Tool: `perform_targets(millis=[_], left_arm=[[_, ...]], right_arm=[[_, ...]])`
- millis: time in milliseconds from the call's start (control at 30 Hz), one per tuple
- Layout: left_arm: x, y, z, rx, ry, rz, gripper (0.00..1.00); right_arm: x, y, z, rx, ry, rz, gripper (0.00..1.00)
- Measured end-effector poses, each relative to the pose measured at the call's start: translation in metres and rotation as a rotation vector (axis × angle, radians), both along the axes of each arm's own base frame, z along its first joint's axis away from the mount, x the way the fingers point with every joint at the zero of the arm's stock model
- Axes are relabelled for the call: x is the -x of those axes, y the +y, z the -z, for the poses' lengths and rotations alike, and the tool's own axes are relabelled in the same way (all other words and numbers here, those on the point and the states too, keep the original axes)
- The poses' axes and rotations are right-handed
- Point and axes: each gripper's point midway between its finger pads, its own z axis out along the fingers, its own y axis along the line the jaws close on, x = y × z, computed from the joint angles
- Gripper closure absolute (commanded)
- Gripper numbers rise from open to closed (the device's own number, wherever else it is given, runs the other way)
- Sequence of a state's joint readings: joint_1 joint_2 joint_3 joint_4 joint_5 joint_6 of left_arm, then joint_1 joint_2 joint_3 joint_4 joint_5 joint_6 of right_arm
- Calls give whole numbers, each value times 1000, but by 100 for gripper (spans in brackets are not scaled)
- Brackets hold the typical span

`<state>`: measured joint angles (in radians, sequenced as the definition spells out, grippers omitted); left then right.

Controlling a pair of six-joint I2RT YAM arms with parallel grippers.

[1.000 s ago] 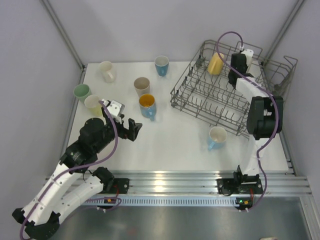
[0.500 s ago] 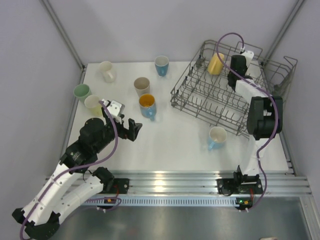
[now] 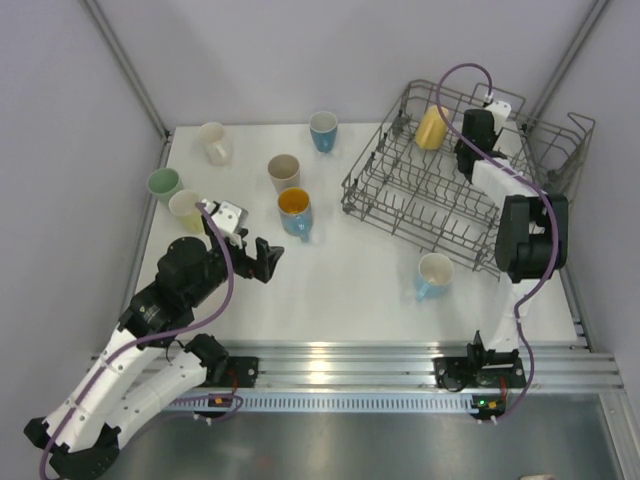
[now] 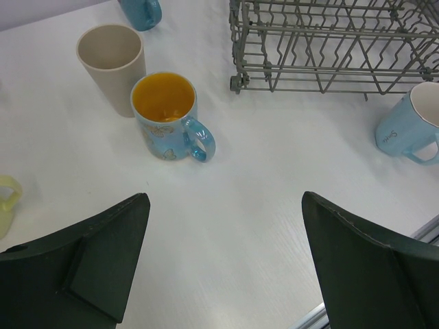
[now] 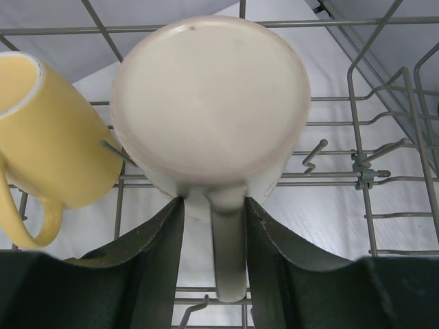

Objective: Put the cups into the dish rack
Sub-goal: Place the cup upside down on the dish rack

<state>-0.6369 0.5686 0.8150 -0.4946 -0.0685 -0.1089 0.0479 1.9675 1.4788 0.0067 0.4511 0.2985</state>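
Note:
An upturned cream mug [image 5: 209, 103] rests in the dish rack [image 3: 440, 200] beside a yellow mug [image 5: 48, 137]. My right gripper [image 5: 214, 205] straddles the cream mug's handle [image 5: 228, 260], open, with a gap showing on the left of the handle. In the top view that gripper [image 3: 478, 140] is over the rack's far corner, by the yellow mug [image 3: 431, 128]. My left gripper [image 4: 225, 202] hangs wide open over bare table, holding nothing. Just beyond it stand a blue mug with an orange inside [image 4: 167, 116] and a beige tumbler [image 4: 111, 65].
Loose cups on the table: blue tumbler [image 3: 323, 130], cream mug [image 3: 214, 142], mint cup [image 3: 163, 184], pale yellow cup [image 3: 186, 208], and a light blue mug [image 3: 435, 274] near the rack's front edge. The rack's upright tines [image 5: 384, 216] surround the right fingers.
The right jaws have spread apart from the cream mug's handle, letting it go in the rack. The left arm has not moved.

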Motion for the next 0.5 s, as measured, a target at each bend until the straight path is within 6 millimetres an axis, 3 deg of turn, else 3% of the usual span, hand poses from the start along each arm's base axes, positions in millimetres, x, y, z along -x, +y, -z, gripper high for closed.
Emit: perform_targets(millis=[133,300,500], left_arm=[[0,0,-1,2,-2,0,2],[0,0,-1,2,-3,0,2],[0,0,-1,4,-2,-1,2]], right_arm=[[5,0,2,-9,21,6,59],[15,0,2,-16,61,10,49],[16,2,-23,-25,65,3,30]])
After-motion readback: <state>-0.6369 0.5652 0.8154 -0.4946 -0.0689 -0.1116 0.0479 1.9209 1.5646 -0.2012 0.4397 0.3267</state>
